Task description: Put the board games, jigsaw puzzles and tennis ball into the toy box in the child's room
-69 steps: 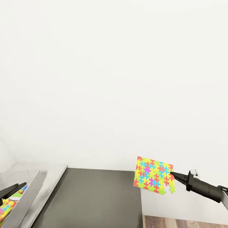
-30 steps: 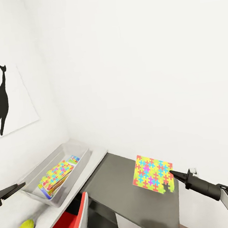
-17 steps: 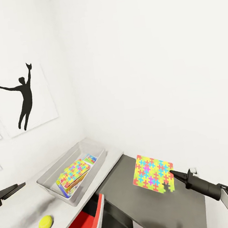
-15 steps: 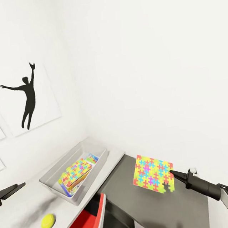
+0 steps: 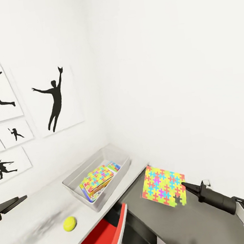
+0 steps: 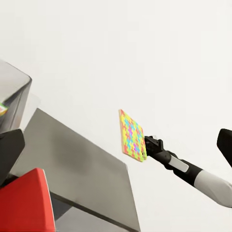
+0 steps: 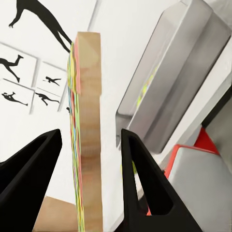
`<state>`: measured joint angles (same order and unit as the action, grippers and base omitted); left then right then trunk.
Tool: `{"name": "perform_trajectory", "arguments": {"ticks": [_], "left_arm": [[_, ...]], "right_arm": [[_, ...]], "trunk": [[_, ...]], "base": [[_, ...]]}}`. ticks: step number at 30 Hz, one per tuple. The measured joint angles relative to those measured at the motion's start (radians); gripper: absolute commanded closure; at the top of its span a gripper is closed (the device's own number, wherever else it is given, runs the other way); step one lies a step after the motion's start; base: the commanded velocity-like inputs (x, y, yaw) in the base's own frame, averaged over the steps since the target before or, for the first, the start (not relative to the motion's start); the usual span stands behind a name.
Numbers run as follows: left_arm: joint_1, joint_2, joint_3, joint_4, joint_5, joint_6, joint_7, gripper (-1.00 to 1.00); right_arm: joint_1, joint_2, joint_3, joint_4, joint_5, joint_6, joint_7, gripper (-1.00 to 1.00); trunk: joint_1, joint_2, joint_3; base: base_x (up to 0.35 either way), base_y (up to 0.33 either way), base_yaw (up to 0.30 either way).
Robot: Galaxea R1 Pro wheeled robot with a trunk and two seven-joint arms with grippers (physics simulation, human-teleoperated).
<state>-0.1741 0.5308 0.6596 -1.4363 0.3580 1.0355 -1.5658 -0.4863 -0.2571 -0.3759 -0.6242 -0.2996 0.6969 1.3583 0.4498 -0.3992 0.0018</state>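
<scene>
White-walled corner, black sports-silhouette pictures [image 5: 53, 98] on the wall left of my right pincer [image 5: 184, 185]. The table [image 5: 32, 230] has a pale grey top with a lower dark grey side section [image 5: 177, 222] directly under that pincer; a red chair back [image 5: 114, 238] sits at the table edge. My right pincer is clamped on the edge of one jigsaw puzzle [image 5: 163, 186], held upright in the air above the dark section, apart from it. In the right wrist view the fingers [image 7: 140, 169] flank the puzzle's edge. The toy box [image 5: 74, 182] sits on the pale top, left of and beyond the pincer, holding the other puzzle [image 5: 98, 176] on top of flat game boxes. The tennis ball [image 5: 69, 223] lies on the pale top, well left of that pincer, outside the box. Left pincer [image 5: 17, 200] tips hover low above the pale top; I can't tell whether open or closed.
</scene>
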Motion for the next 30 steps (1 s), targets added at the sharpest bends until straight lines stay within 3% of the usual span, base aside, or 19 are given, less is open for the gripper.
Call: {"name": "perform_trajectory", "arguments": {"ticks": [18, 30], "left_arm": [[0.000, 0.000, 0.001, 0.000, 0.000, 0.000, 0.000, -1.00], [0.000, 0.000, 0.017, 0.000, 0.000, 0.000, 0.000, -1.00]], "right_arm": [[0.000, -0.005, 0.000, 0.000, -0.002, 0.000, 0.003, 1.00], [-0.003, -0.007, -0.002, 0.001, -0.001, -0.001, 0.000, 1.00]], "trunk": [[0.000, 0.000, 0.011], [0.000, 0.000, 0.012]], "base": [[0.005, 0.049, 0.272], [0.069, 0.105, 0.125]]}}
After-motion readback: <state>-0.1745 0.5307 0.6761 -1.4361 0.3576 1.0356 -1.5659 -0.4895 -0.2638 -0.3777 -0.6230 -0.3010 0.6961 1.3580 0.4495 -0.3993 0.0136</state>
